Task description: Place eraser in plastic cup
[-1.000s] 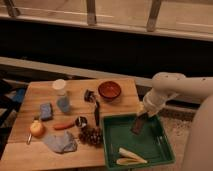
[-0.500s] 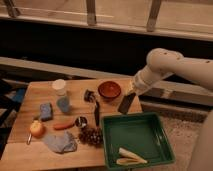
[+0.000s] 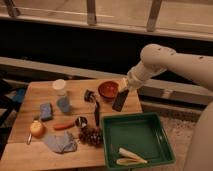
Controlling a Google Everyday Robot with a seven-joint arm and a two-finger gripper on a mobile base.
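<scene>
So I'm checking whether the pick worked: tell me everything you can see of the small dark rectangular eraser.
The small dark brown-black rectangular eraser is a flat, plain, matte-looking block. It hangs nearly upright, slightly tilted, its top end pinched in the shut gripper, which is over the right side of the wooden table. It seems lifted clear of the tabletop, just right of the red-brown bowl and beyond the far rim of the green tray. Nothing else appears to touch it.

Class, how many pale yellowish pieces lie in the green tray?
2: both in the green tray near its front edge, one piece just behind the other; none seems hidden. The gripper holds the eraser beside the red bowl.
</scene>
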